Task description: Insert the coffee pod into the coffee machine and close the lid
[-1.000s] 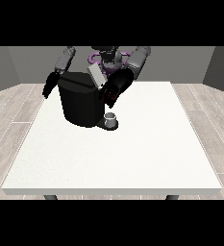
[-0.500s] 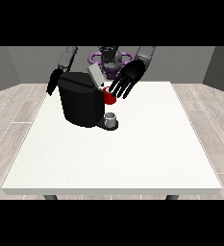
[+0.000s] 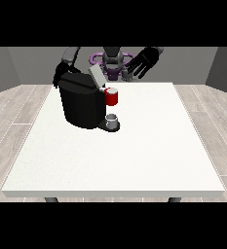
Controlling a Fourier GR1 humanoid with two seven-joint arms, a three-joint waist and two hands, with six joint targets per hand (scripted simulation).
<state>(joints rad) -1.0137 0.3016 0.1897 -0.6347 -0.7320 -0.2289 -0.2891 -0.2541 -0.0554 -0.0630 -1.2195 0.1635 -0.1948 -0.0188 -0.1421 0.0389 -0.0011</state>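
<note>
At the view's left, a robot hand (image 3: 59,76) is seen just behind the coffee machine (image 3: 81,99), near its rear top edge; whether its fingers are spread or curled cannot be told. The black machine stands on the white surface (image 3: 134,155), towards the far left part. Its lid (image 3: 95,76) is tilted up and open, presumably so that the slot can be reached. A red thing at the machine (image 3: 112,96) is seen at the front top. Below it, a small grey thing (image 3: 113,119) rests on the machine's base; it cannot be told for the coffee pod. At the view's right, the other robot hand (image 3: 143,62) is held raised with fingers spread, holding nothing, well apart from the lid.
</note>
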